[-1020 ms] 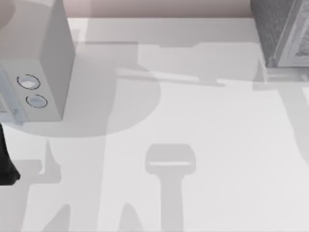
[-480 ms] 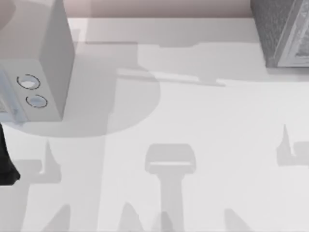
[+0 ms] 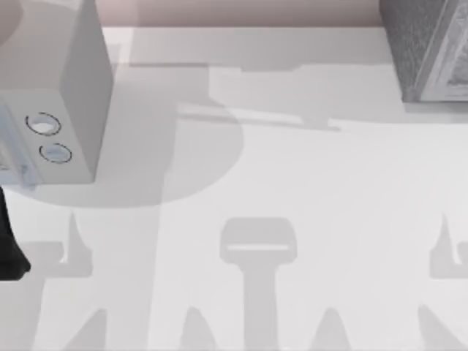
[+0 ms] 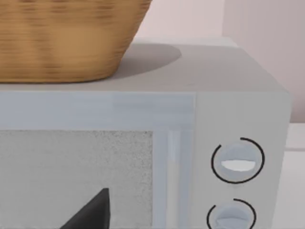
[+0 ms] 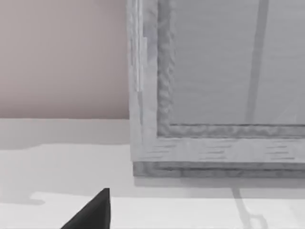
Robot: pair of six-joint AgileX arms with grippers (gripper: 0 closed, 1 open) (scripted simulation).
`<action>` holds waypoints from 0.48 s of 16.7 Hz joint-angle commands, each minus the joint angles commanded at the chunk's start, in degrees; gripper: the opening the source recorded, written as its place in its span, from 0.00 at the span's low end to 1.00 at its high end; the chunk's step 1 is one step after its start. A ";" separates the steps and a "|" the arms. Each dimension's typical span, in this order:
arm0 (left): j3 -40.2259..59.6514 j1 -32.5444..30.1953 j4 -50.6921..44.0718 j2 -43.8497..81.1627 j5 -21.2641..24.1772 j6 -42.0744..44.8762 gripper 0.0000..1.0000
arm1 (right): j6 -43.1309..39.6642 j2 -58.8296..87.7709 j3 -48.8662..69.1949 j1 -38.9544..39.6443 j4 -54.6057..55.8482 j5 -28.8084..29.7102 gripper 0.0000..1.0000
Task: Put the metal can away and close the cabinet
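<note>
The cabinet (image 3: 428, 47), a dark grey speckled box with a paler framed front, is sitting at the far right corner of the white table (image 3: 307, 190), cut off by the top view's right edge. In the right wrist view its framed front (image 5: 214, 95) is standing upright, closed flush as far as can be seen, its lower edge resting on the table with bare tabletop running out in front. The metal can cannot be made out.

A dark fingertip (image 5: 93, 212) of the right gripper is poking in just short of that front, apart from it; whether its fingers are wide or narrow cannot be told.

Across the broad open middle of the table, only shadows are lying. At the far left a smooth pale grey box (image 3: 66, 95) with two round rings (image 3: 44, 124) is standing, a woven basket (image 4: 66, 38) resting on top. The left arm (image 3: 9, 241) is showing as a dark shape at the left edge, its fingertip (image 4: 90, 214) facing the box's front; its finger spread cannot be told either.
</note>
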 joint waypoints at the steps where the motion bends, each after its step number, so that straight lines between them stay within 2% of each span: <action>1: 0.00 0.00 0.00 0.00 0.00 0.00 1.00 | 0.00 0.00 0.00 0.00 0.00 0.00 1.00; 5: 0.00 0.00 0.00 0.00 0.00 0.00 1.00 | -0.04 0.30 0.05 0.12 -0.03 -0.08 1.00; 8: 0.00 0.00 0.00 0.00 0.00 0.00 1.00 | 0.03 4.00 1.33 -3.08 3.62 -3.21 1.00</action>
